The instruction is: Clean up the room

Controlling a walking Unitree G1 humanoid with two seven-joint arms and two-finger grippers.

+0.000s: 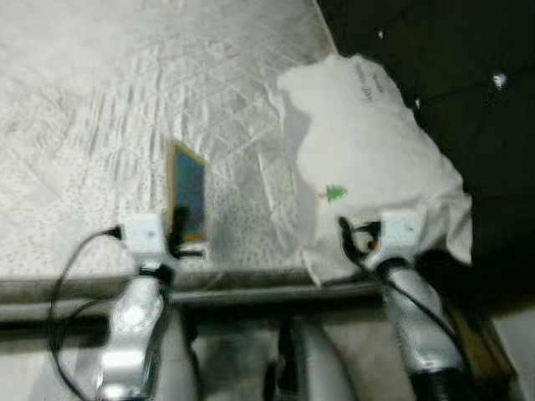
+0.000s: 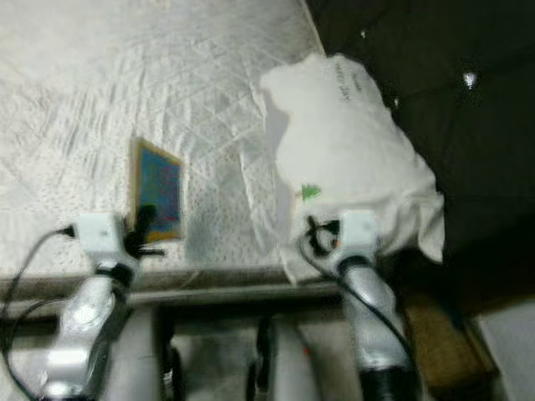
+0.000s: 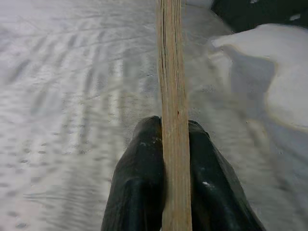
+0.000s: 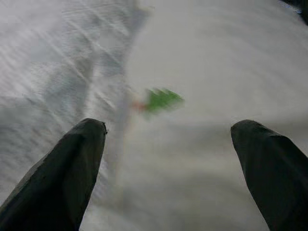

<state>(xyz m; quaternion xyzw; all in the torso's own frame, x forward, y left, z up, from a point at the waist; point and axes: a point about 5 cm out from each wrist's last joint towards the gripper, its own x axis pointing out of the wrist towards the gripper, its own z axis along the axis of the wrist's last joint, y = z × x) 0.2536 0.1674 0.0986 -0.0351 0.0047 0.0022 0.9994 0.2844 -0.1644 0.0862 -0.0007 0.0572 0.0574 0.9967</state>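
left gripper [image 3: 168, 159] pinches the framed picture [image 1: 189, 190] by its edge, over the mattress [image 1: 100, 109]; right gripper [image 4: 168, 139] spread wide at the white pillow [image 1: 359, 142]. next, likely: close on the pillow.

A wood-framed picture [image 1: 189, 193] with a blue face is held above the quilted bed [image 1: 100, 109]; at its 3 o'clock a white pillow [image 1: 359, 150] overhangs the bed's corner.

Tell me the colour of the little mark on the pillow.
Green, on the white pillow; the mark shows best in the right wrist view.
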